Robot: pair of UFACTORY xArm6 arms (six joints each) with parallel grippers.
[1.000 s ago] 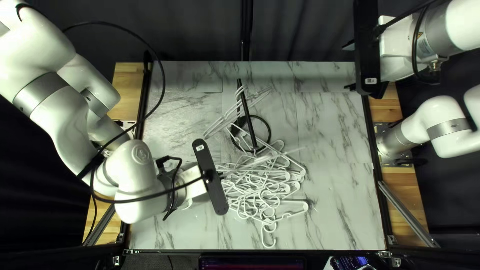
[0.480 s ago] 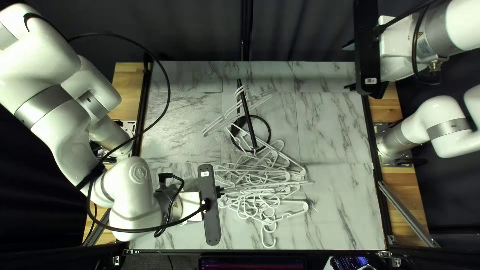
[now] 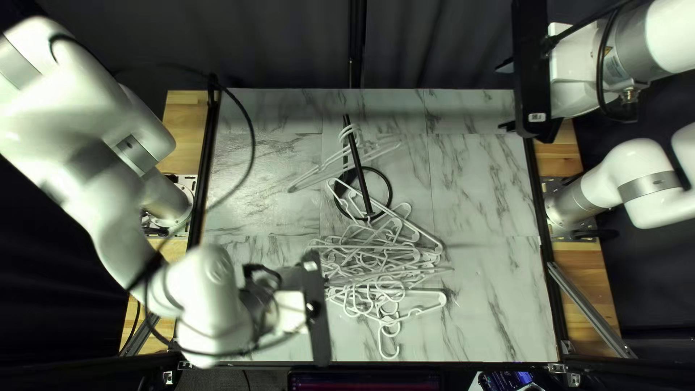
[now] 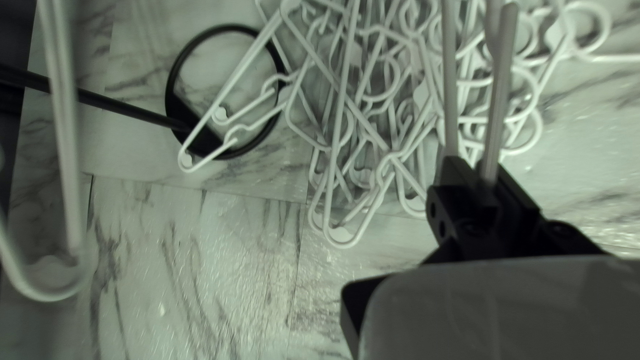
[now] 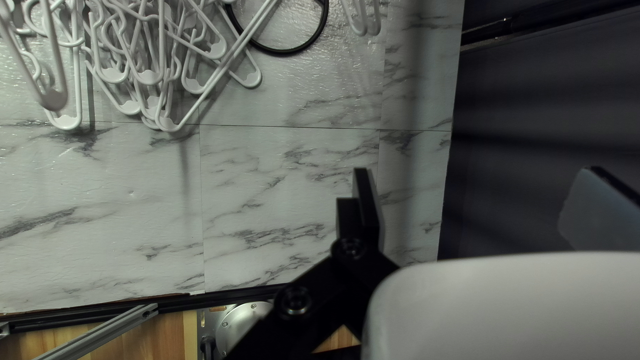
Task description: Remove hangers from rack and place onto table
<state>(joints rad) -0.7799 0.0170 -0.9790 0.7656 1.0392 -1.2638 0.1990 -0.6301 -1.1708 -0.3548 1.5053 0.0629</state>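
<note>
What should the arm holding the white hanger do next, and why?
Probably the left gripper should open and let go. It is shut on a white hanger that reaches out over the pile of hangers on the table, away from the rack. Letting go should leave it on the pile.

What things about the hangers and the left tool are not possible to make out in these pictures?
1. Held hanger in the left tool: left wrist view, the edge cuts off its far part.
2. Pile of hangers: every view, they overlap, so no count.
3. Remaining hangers on the rack: top left view, too thin and blurred to count.
4. Left tool's grip: top left view, blurred, partly behind its own wrist.
</note>
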